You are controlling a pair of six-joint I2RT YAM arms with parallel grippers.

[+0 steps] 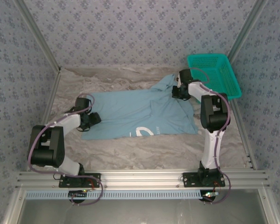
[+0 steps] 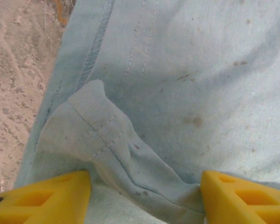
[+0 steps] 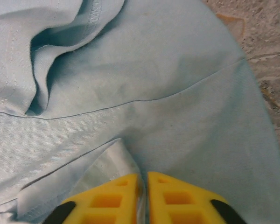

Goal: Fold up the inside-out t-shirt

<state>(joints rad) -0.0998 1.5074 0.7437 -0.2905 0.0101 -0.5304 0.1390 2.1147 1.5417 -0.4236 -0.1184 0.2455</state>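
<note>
One lt-blue t-shirt (image 1: 130,109) w/ illegible white print (image 1: 143,132)

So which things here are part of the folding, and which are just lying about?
Part of the job:
- t-shirt, spread out on the table
- left gripper, open over the bottom hem
- right gripper, opening over a fold of the cloth

Just lying about:
- teal basket, at the far right corner

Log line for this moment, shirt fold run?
t-shirt spread on table, folded in half lengthwise | left jaws open astride bottom hem | right jaws opening over t-shirt fabric
</note>
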